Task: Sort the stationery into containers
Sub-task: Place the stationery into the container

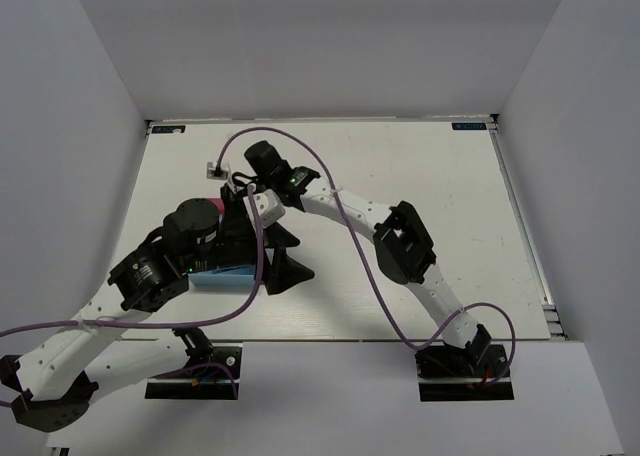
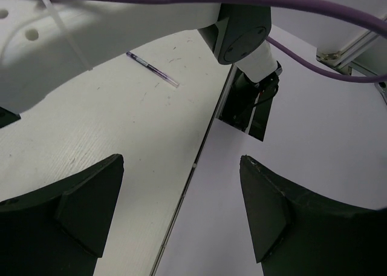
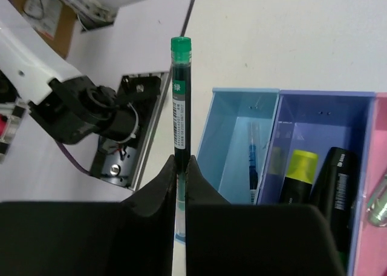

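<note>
My right gripper (image 3: 181,162) is shut on a thin dark pen with a green cap (image 3: 180,88), held just left of the light blue tray (image 3: 233,137). That tray holds a blue-white pen (image 3: 252,152). The blue tray (image 3: 320,115) holds a yellow-capped highlighter (image 3: 299,173) and a black highlighter (image 3: 336,191). The pink tray (image 3: 380,167) holds a pale teal marker (image 3: 378,197). My left gripper (image 2: 181,161) is open and empty high above the table. Another thin pen (image 2: 152,68) lies on the table. From above, the arms hide most of the trays (image 1: 222,276).
The right arm (image 2: 121,28) crosses over the left gripper's view. The right arm's base plate (image 2: 248,106) stands past the table's near edge (image 2: 205,137). A purple cable (image 1: 350,236) loops over the middle of the table. White walls enclose the table on three sides.
</note>
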`<move>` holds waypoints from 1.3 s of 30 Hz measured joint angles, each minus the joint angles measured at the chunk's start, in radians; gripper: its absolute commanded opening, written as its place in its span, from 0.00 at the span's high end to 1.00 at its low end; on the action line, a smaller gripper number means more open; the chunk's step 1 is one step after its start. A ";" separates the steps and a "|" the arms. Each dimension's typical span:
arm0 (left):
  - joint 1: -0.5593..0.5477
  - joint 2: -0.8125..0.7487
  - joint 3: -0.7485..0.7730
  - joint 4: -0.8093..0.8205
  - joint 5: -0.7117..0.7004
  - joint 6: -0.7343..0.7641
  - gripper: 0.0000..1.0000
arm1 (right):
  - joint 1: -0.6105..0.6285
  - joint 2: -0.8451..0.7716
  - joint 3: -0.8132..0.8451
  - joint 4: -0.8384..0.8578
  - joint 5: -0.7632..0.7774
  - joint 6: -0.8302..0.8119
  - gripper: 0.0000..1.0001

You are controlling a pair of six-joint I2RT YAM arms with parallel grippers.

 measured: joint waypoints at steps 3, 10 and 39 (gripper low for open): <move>0.000 -0.009 -0.003 -0.002 0.002 0.000 0.11 | 0.027 0.000 -0.026 -0.039 0.042 -0.086 1.00; 0.000 -0.050 -0.045 -0.003 0.005 -0.002 0.11 | 0.060 0.000 -0.087 -0.125 0.127 -0.243 1.00; 0.000 -0.045 -0.024 -0.041 0.028 -0.058 0.28 | 0.057 -0.079 -0.051 -0.229 0.319 -0.383 1.00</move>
